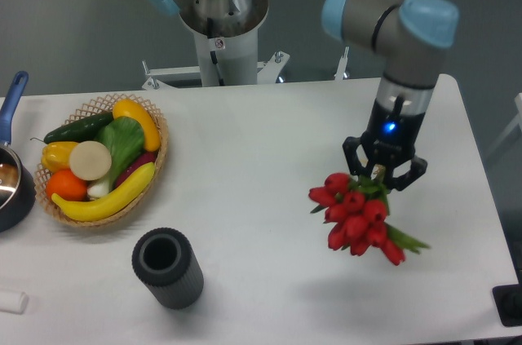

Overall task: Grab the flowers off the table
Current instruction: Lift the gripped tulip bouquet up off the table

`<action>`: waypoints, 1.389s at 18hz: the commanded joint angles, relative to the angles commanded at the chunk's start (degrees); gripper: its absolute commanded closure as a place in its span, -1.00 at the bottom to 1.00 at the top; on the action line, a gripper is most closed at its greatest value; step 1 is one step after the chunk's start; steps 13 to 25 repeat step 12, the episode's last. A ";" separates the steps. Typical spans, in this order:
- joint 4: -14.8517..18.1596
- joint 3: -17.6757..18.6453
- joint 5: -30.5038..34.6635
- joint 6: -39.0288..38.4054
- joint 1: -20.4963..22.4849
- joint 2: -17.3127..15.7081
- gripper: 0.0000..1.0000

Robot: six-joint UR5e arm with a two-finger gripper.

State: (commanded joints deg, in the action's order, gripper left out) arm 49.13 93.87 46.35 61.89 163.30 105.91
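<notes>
The flowers (357,216), a bunch of red tulips with green stems and leaves, hang in the air above the right half of the white table (261,165). My gripper (382,172) points down at a slant and is shut on the stems at the top of the bunch. The red heads droop toward the lower left and lower right below the fingers. A faint shadow of the bunch lies on the tabletop underneath, so the flowers are clear of the surface.
A wicker basket (102,159) of fruit and vegetables stands at the left. A dark ribbed cylinder (167,267) stands near the front edge. A blue-handled pot (12,178) sits at the far left. The robot base (220,11) is behind the table.
</notes>
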 joint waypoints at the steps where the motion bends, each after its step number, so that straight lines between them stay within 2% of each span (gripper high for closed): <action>1: -0.09 -0.62 -1.68 -0.71 0.44 0.00 0.56; 11: -0.62 -2.12 -6.26 -3.00 2.02 0.00 0.57; 25: -0.62 -1.94 -6.35 -3.00 2.03 0.00 0.57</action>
